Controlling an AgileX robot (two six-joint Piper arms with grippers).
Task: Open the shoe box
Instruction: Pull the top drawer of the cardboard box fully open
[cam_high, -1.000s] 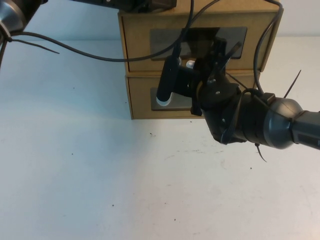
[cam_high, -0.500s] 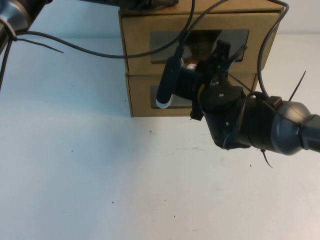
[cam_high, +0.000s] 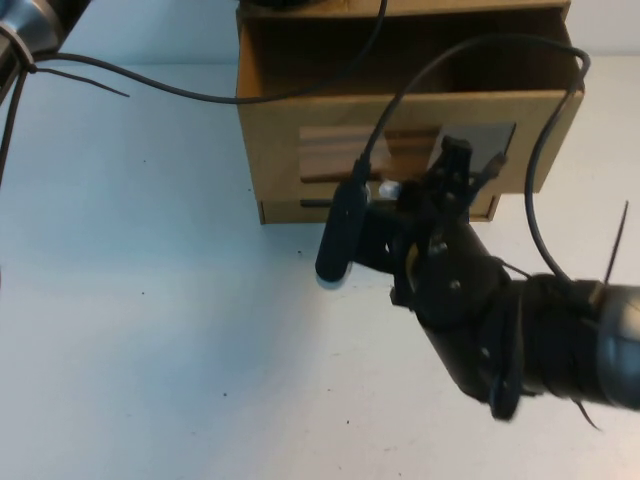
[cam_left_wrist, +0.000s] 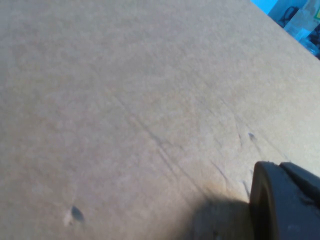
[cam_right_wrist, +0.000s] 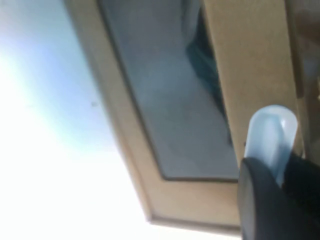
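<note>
Your right arm: in from the right, wrist rolled, right claw (cam_high: 474, 156) clenched on the front flap (cam_high: 270, 150)
Shoe box (cam_high: 245, 60): just beyond that claw, flap standing off it
Your left claw (cam_left_wrist: 282, 200): close over the box's cardboard, grip you can't tell
Room: bare table (cam_high: 150, 330) left of the right claw

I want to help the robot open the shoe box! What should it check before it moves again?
1. Right claw gripping the front flap: ok, it pinches at the window edge.
2. Flap pulled away from the shoe box: ok, the dark inside shows above it.
3. Flap all the way down: not ok, it looks only partly tilted out.
4. Left claw steadying the box top: cannot tell, it is close to the cardboard but contact is unclear.
5. Right arm's cable away from the opening: not ok, it loops across it.
</note>
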